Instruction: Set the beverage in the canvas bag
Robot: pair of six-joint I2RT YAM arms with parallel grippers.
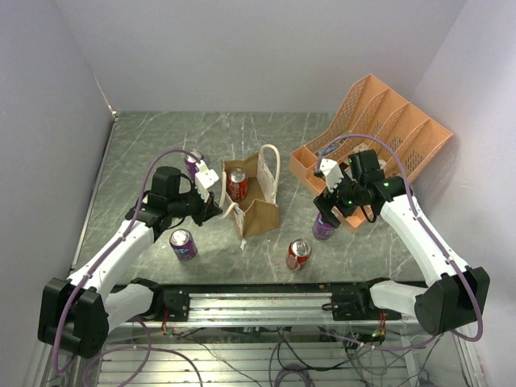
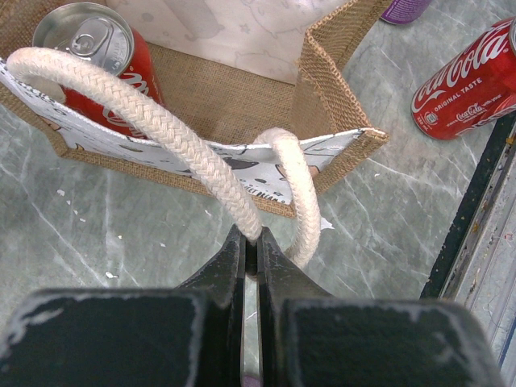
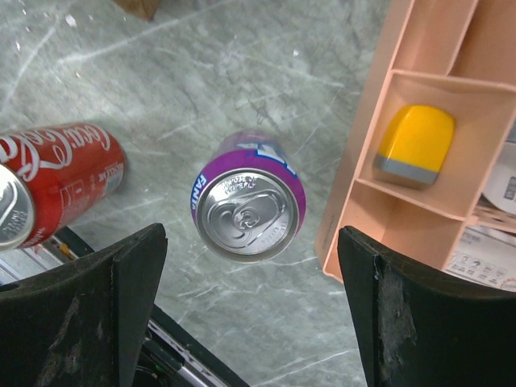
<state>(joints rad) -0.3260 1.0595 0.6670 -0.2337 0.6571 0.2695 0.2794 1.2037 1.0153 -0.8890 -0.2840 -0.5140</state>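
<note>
The canvas bag [image 1: 260, 211] stands upright mid-table, a red cola can [image 1: 237, 184] inside it. My left gripper [image 1: 211, 201] is shut on the bag's near cream rope handle [image 2: 205, 157], just left of the bag [image 2: 322, 89]; in the left wrist view the red can [image 2: 89, 40] fills the far corner. My right gripper [image 1: 326, 211] hovers open over an upright purple beverage can [image 3: 246, 211], fingers [image 3: 129, 274] wide on either side and not touching it. The can [image 1: 323, 229] stands beside the organizer.
An orange desk organizer [image 1: 379, 129] stands at the back right; one compartment holds a yellow object [image 3: 415, 145]. A red can [image 1: 298, 254] stands near the front rail. A purple can [image 1: 183, 243] stands front left, another [image 1: 193, 161] behind my left arm.
</note>
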